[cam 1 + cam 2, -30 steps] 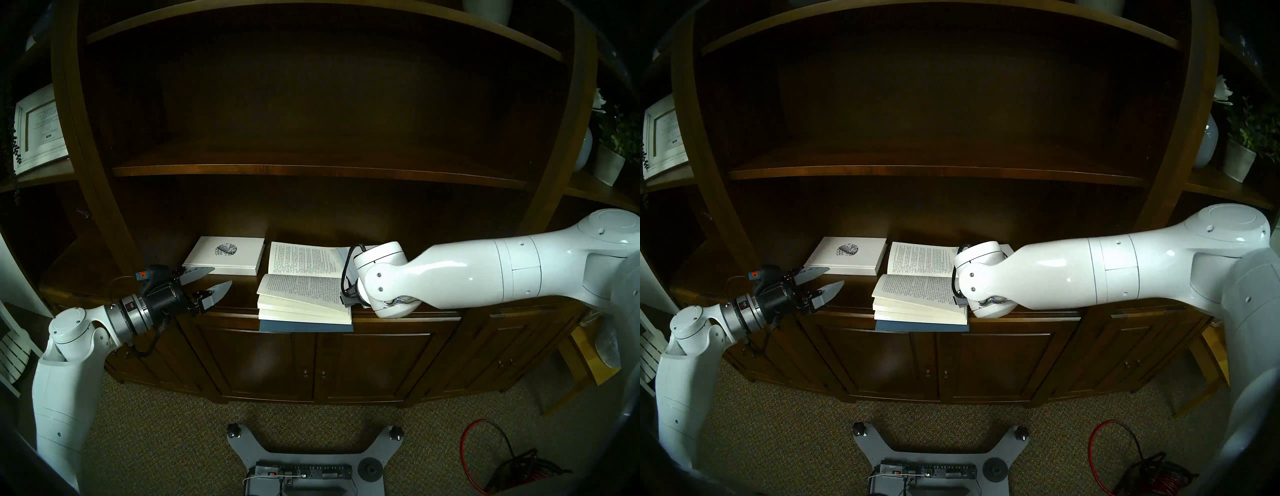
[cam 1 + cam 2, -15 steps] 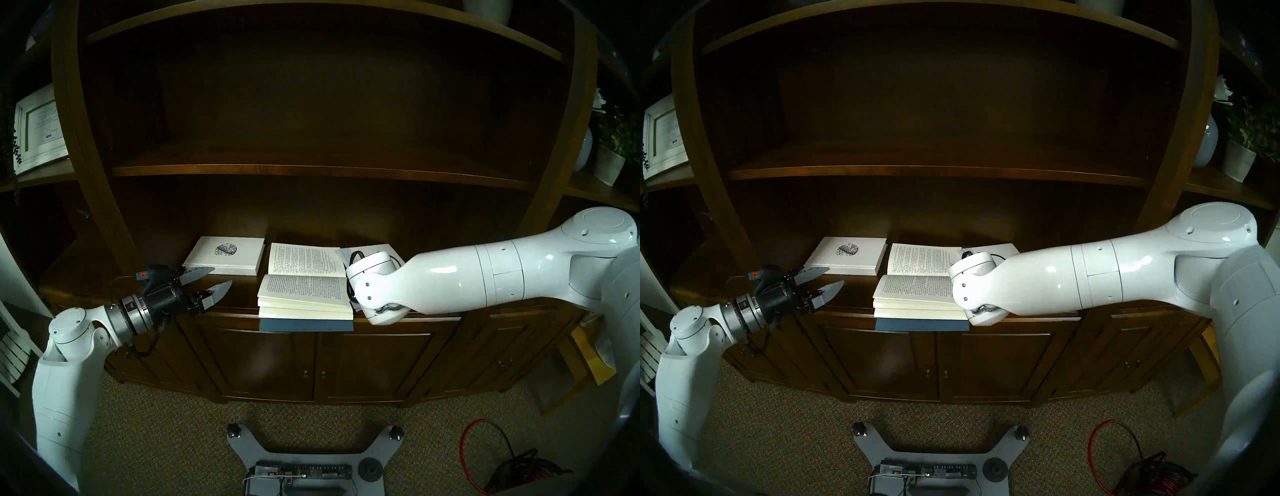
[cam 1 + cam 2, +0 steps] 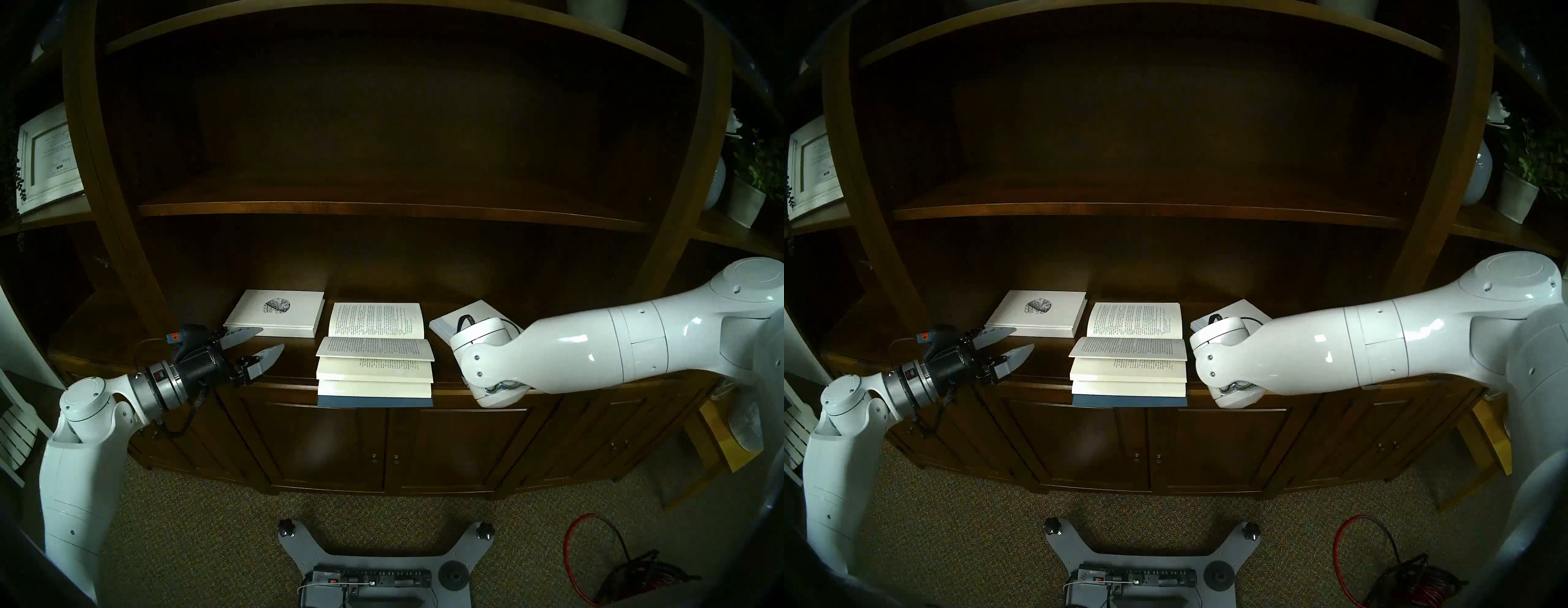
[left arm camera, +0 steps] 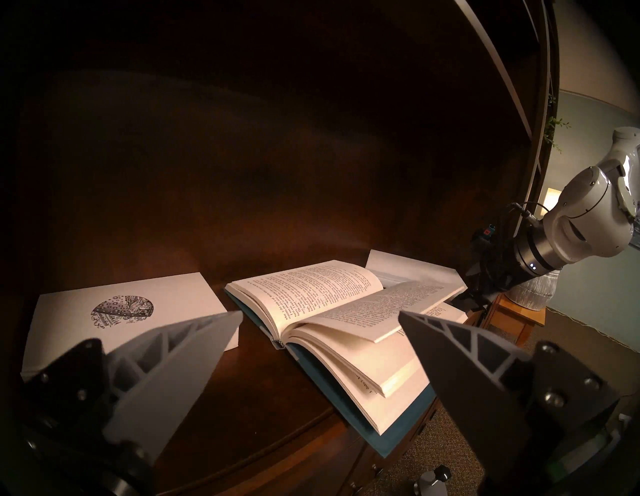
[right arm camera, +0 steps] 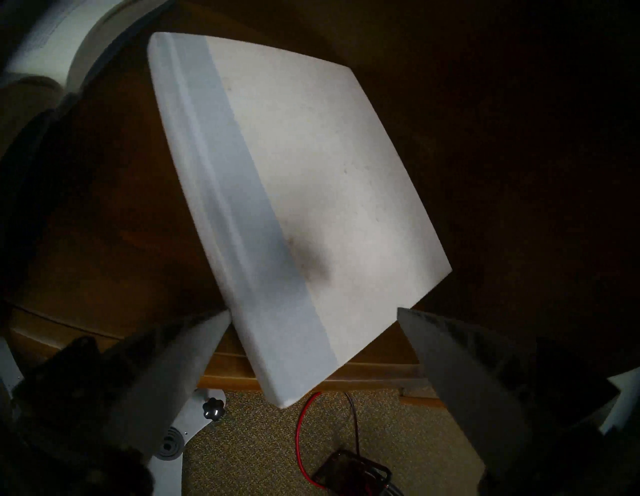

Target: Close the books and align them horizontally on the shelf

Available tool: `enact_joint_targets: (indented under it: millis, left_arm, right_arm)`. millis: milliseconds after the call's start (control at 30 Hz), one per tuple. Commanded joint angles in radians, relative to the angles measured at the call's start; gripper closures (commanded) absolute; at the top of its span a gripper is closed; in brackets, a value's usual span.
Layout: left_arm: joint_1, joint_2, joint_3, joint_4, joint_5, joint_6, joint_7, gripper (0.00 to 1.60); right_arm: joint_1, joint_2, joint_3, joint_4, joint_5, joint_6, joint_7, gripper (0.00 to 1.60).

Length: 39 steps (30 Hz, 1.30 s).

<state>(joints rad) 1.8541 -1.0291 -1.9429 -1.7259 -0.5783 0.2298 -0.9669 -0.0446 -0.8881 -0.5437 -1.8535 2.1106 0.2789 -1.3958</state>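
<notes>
On the dark wooden shelf (image 3: 288, 369) a thick blue-covered book (image 3: 375, 356) lies open in the middle, cream pages up, one leaf partly raised (image 4: 391, 308). To its right a white hardback with a pale blue spine strip (image 5: 329, 194) lies closed and skewed (image 3: 449, 318), half hidden by my right wrist. My right gripper (image 5: 313, 311) hangs open just above it, holding nothing; the head views hide its fingers. My left gripper (image 3: 271, 338) is open and empty left of the open book (image 4: 329, 311), over the shelf's front.
A closed white book with a round drawing (image 3: 275, 312) lies at the back left of the shelf. An upper shelf board (image 3: 382, 210) runs overhead. Cabinet doors (image 3: 382, 446) stand below, my base (image 3: 373, 564) and a red cable (image 3: 594, 552) on the carpet.
My right arm has drawn back to the right, off the open book, uncovering the closed white hardback. The open book's near pages have shifted. The left arm has not moved.
</notes>
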Motion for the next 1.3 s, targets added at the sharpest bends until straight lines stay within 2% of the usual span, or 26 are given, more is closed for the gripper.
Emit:
enact_joint_targets:
  millis: [0,200,467,767,900,1067,1267]
  left_arm:
    - [-0.019,0.001,-0.011,-0.020,-0.010,-0.005,0.001,0.00]
    - [-0.019,0.000,-0.011,-0.021,-0.010,-0.005,0.001,0.00]
    - [-0.019,0.000,-0.011,-0.021,-0.010,-0.005,0.001,0.00]
    - [-0.019,0.001,-0.011,-0.021,-0.010,-0.005,0.001,0.00]
    - [-0.019,0.000,-0.012,-0.022,-0.010,-0.005,0.002,0.00]
    - [-0.019,0.000,-0.012,-0.022,-0.010,-0.005,0.002,0.00]
    - [-0.019,0.000,-0.012,-0.022,-0.010,-0.005,0.002,0.00]
  right_arm:
    - [0.085,0.089,-0.011,-0.048,-0.012,-0.002,-0.088,0.00]
    - [0.118,0.148,-0.062,-0.095,-0.009,-0.014,-0.088,0.00]
    - [0.154,0.220,-0.057,-0.201,-0.037,-0.047,-0.086,0.00]
    - [0.199,0.294,-0.009,-0.303,-0.056,-0.057,0.034,0.00]
    - [0.188,0.263,-0.008,-0.269,-0.040,-0.036,0.064,0.00]
    - [0.144,0.176,-0.012,-0.183,-0.033,-0.032,0.095,0.00]
    - [0.115,0.106,-0.013,-0.125,-0.033,-0.033,0.117,0.00]
